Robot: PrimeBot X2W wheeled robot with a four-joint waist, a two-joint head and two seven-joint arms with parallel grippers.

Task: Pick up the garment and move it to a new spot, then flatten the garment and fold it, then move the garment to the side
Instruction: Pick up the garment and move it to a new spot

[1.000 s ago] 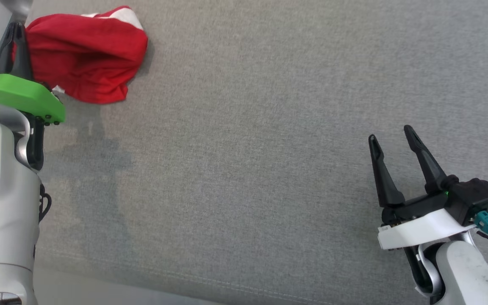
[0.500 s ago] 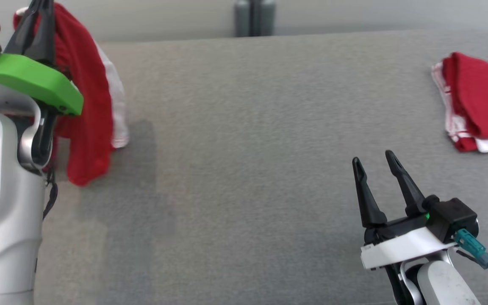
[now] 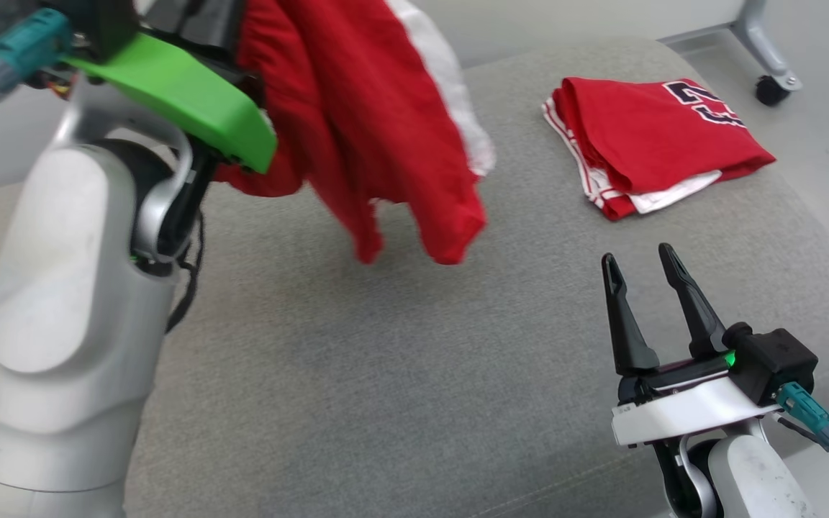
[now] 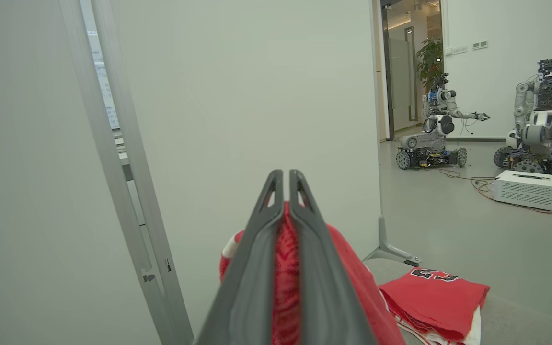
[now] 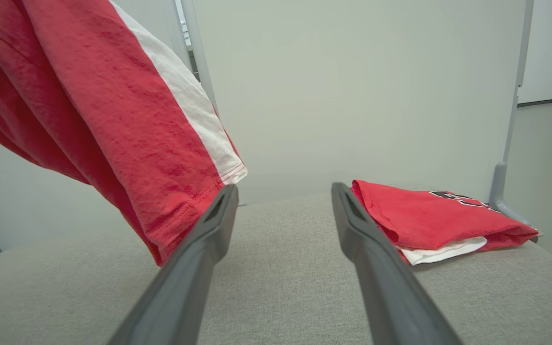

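The garment (image 3: 378, 137), red with a white side stripe, hangs bunched in the air above the grey cushion (image 3: 386, 374) at the upper left of the head view. My left gripper (image 4: 285, 175) is shut on it, and red cloth (image 4: 285, 268) is pinched between the two fingers. Its green wrist mount (image 3: 177, 93) sits just left of the hanging cloth. The garment's lower hem (image 5: 175, 225) dangles left of my right gripper (image 5: 284, 188). That right gripper (image 3: 636, 255) stands open at the lower right, low over the cushion, with nothing between its fingers.
A second red garment (image 3: 655, 137) with a black number lies folded at the cushion's back right. The cushion rounds off at its right edge (image 3: 828, 259). A white partition (image 4: 237, 96) stands behind, with a caster leg (image 3: 763, 43). Other robots (image 4: 436, 124) stand on the floor beyond.
The head camera has swung up and to the right. My left gripper has lifted the garment off the cushion, and it now hangs free. The right gripper stays open.
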